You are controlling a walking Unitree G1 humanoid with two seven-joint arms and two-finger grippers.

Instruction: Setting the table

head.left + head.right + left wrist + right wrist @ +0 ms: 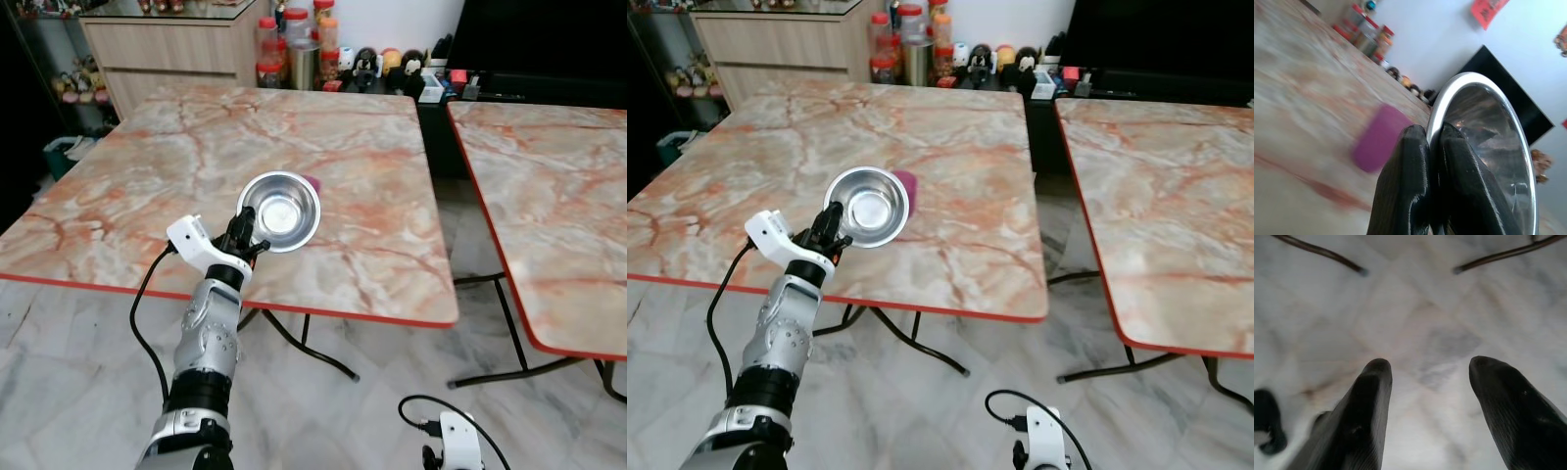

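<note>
Left claw [247, 233] pinching steel bowl [281, 210], marble table [362, 166]

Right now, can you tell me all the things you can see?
steel bowl: one, shiny silver, held by its rim above the near table
pink thing: one, purple-pink, on the near table just behind the bowl; too blurred to name
tables: two, orange-veined marble tops with red edges, side by side
jars: several, red-lidded, by the wall behind the near table
small figurines: a row, dark and yellow, beside the jars
left gripper: jaws pinched on the bowl's rim
right gripper: jaws apart, hanging over the floor
</note>
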